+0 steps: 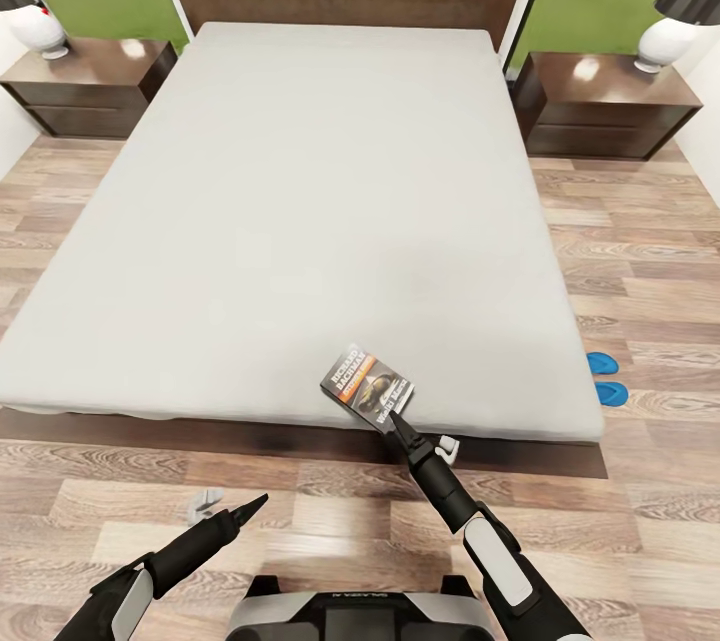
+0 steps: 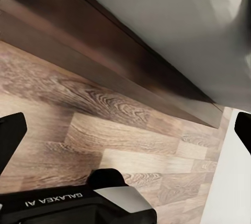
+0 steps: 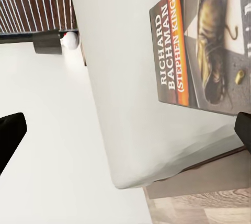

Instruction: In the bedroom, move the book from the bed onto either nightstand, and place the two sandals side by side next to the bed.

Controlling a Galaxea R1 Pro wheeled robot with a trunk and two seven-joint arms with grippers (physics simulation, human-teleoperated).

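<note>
Reaching for the book (image 1: 368, 388) now: your right gripper (image 1: 400, 421) has its tip at the cover's near corner, lower centre of the head view, right where the grey mattress of the bed (image 1: 300, 221) ends. In the right wrist view the book (image 3: 209, 51) lies flat and close ahead, one dark fingertip (image 3: 10, 135) at each side of the frame, so the fingers are spread wide and holding nothing. Your left gripper (image 1: 250, 506) idles low left over the plank floor (image 1: 100, 491), fingers wide too. The sandals (image 1: 605, 378) sit as a blue pair at the right edge, beside the bed frame (tidy enough already, by the look of it). Both nightstands wait at the top corners; the right nightstand (image 1: 610, 101) looks the shorter trip. The danger: a thin book flat on a soft surface. Come in too shallow and you'll likely shove it along, or tip it off the near edge.
</note>
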